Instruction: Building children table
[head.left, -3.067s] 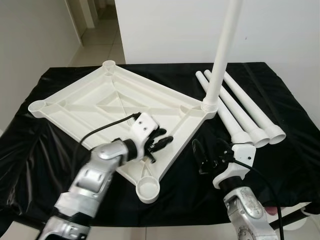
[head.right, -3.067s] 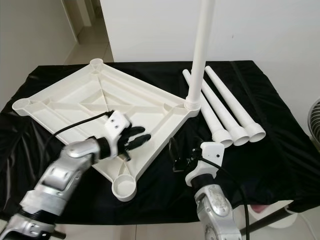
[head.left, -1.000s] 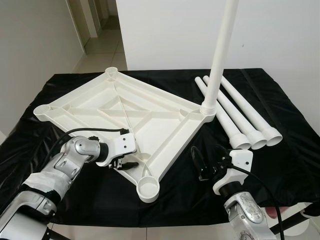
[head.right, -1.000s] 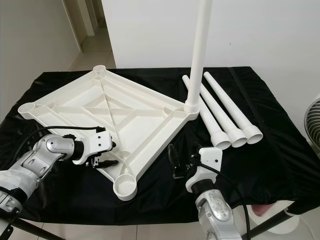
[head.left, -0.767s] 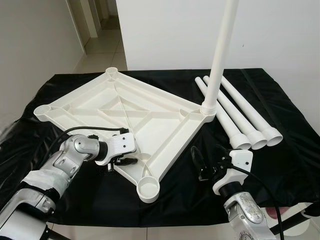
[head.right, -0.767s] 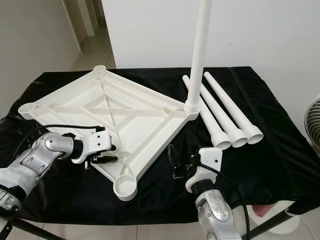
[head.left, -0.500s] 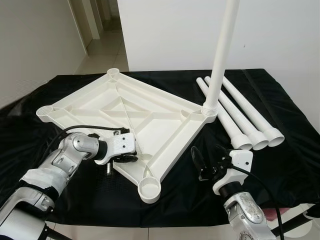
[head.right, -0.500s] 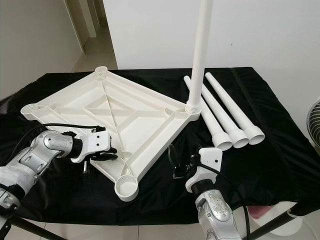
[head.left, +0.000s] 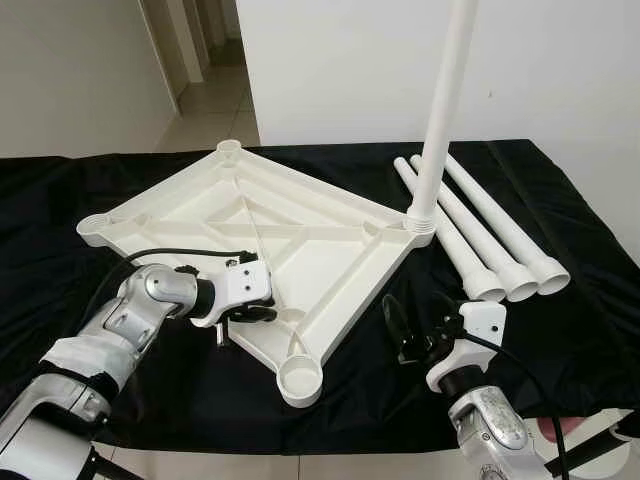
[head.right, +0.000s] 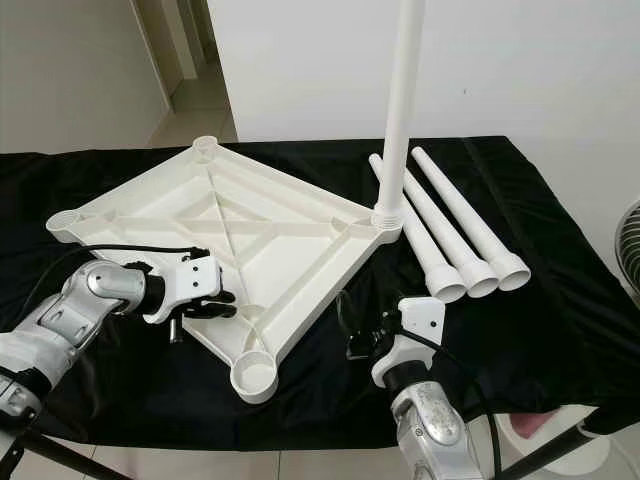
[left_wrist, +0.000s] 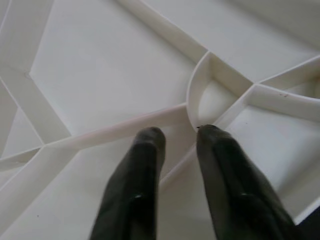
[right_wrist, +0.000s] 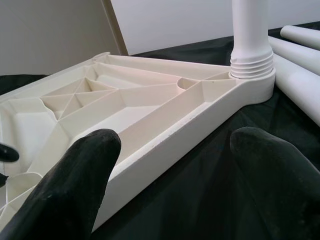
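The white table top lies upside down on the black-covered table. One white leg stands upright, screwed into its right corner socket. Three loose legs lie side by side to the right. My left gripper is at the top's near-left edge; in the left wrist view its fingers stand slightly apart near a curved rib, not shut on it. My right gripper hovers open over the cloth just off the top's near-right edge, fingers spread wide with nothing between them.
An empty round socket marks the top's nearest corner. The black cloth reaches the table's front edge close to my arms. A white wall stands behind, a tiled hallway opens at back left, and a fan stands at far right.
Over three seconds my left gripper drew back from inside the table top to its near-left edge, and has held there since. The right gripper stayed put. The camera shifted slightly.
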